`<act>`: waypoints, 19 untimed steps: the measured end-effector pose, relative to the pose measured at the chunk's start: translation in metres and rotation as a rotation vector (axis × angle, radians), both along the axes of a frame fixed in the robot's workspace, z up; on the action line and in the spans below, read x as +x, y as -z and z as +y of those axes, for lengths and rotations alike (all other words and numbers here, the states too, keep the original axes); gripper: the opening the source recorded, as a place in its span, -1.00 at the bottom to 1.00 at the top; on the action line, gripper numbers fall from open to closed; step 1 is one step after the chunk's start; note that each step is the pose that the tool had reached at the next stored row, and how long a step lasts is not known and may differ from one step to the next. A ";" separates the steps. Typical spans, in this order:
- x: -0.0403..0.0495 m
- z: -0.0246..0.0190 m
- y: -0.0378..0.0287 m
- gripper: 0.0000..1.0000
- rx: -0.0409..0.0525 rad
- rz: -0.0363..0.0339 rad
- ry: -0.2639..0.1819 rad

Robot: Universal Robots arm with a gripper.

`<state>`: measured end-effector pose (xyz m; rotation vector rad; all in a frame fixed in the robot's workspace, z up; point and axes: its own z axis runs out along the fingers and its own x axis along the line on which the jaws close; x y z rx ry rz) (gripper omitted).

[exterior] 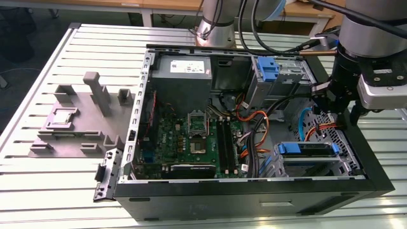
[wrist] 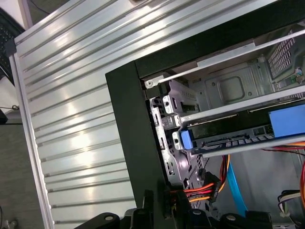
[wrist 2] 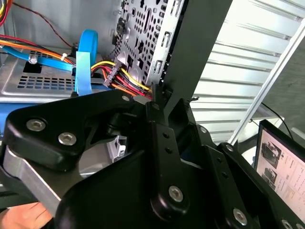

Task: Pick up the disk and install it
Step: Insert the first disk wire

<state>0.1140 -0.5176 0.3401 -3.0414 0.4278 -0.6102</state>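
The disk [exterior: 305, 149] lies flat in the drive cage at the near right corner of the open computer case [exterior: 254, 200], with its blue bracket around it. In the first wrist view the disk [wrist: 228, 138] sits between the cage's metal rails, with its blue bracket end towards the case's black corner post. My gripper [exterior: 327, 107] hangs over the right side of the case, a little beyond the disk and above the cables. It holds nothing that I can see. In the second wrist view its black linkage [wrist 2: 157, 171] hides what lies below it.
A grey power-supply box [exterior: 184, 69] and the motherboard [exterior: 190, 138] lie in the case's left half. An upright blue latch [exterior: 268, 69] stands at the back. Orange and red cables [exterior: 254, 129] run through the middle. A grey fixture plate [exterior: 83, 119] lies outside. A person's hand [wrist 2: 24, 217] is nearby.
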 end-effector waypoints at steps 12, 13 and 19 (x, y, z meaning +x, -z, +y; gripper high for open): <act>0.0000 0.0001 -0.0089 -0.66 -0.0165 -0.0003 0.000; -0.0001 0.0000 -0.0089 -0.66 -0.0163 -0.0003 0.000; -0.0001 0.0000 -0.0089 -0.66 -0.0202 -0.0002 0.002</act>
